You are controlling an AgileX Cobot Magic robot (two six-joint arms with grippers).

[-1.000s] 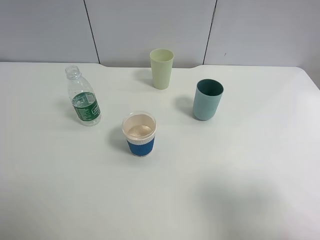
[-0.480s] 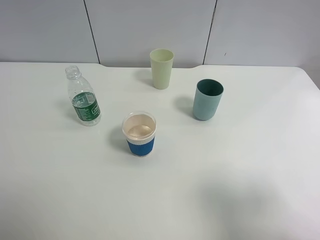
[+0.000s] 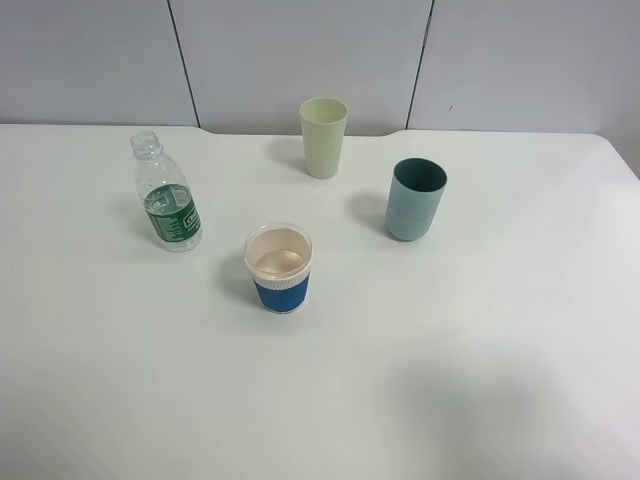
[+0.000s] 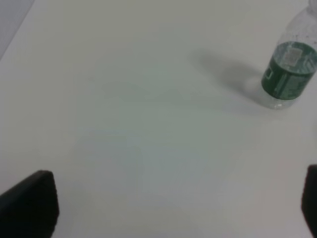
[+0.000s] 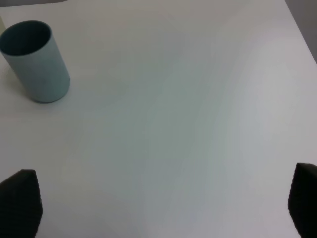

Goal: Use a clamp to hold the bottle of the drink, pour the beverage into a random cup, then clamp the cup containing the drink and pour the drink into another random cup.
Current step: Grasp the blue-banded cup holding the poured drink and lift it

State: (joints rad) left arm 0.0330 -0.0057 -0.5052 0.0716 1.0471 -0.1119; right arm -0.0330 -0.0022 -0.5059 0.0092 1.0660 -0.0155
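Note:
The bottle of the drink (image 3: 167, 196) stands upright at the table's left, uncapped, with a green label and a little clear liquid inside; the left wrist view also catches the bottle (image 4: 290, 69). The short blue-sleeved cup (image 3: 279, 268) sits in the middle, nearer the front. The tall pale yellow-green cup (image 3: 323, 137) stands at the back. Neither arm shows in the high view. My left gripper (image 4: 171, 206) is open, its dark fingertips (image 4: 29, 206) wide apart over bare table, well short of the bottle. My right gripper (image 5: 163, 208) is open too, with nothing between its fingers.
A wider teal-blue cup (image 3: 416, 199) stands right of centre; the right wrist view shows the teal cup (image 5: 35, 61) too. The white table (image 3: 480, 350) ends at a grey panelled wall behind, and its right edge shows in the right wrist view.

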